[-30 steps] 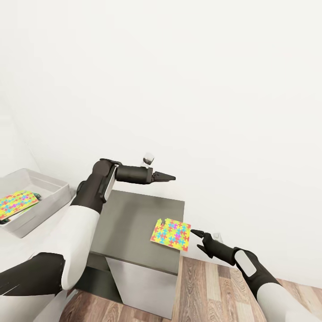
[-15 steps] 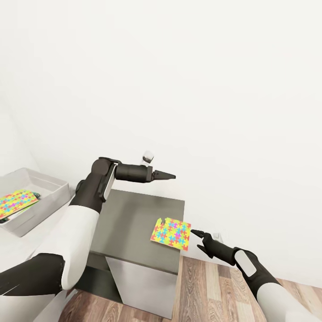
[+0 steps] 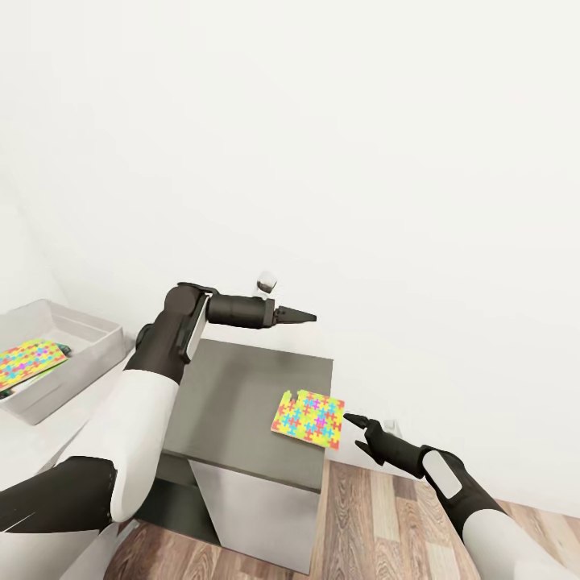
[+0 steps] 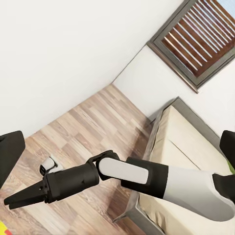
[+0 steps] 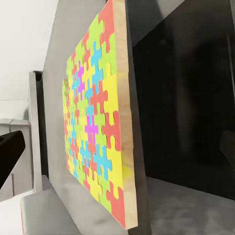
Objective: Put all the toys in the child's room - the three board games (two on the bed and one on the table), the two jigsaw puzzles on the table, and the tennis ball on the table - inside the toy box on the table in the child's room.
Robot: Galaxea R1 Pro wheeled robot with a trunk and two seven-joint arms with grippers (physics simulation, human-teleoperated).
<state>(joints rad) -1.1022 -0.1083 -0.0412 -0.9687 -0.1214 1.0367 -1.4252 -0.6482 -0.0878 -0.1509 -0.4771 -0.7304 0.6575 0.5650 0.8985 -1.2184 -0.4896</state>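
A jigsaw puzzle [image 3: 308, 418] of yellow, pink, blue and green pieces lies flat at the right edge of the dark grey cabinet top [image 3: 234, 403]. My right gripper [image 3: 348, 418] hovers just off that edge, tips almost at the puzzle's side, open and empty. In the right wrist view the jigsaw puzzle [image 5: 98, 122] is close ahead, edge-on. My left gripper [image 3: 310, 316] is held out above the cabinet's far side, open, holding nothing. At far left the light grey toy box [image 3: 84, 342] holds another jigsaw puzzle [image 3: 28, 361]. The left wrist view looks down on my right gripper [image 4: 9, 200].
A white wall stands right behind the cabinet. Wood plank floor [image 3: 379, 515] lies below my right arm. In the left wrist view, the beige bed [image 4: 191, 147] and a dark-framed window [image 4: 200, 39] are in the background. The pale table top [image 3: 32, 443] carries the toy box.
My left arm has risen slightly. The toy box has slid a little toward the view's left edge, as the camera turned. The right gripper and the puzzle on the cabinet have barely moved.
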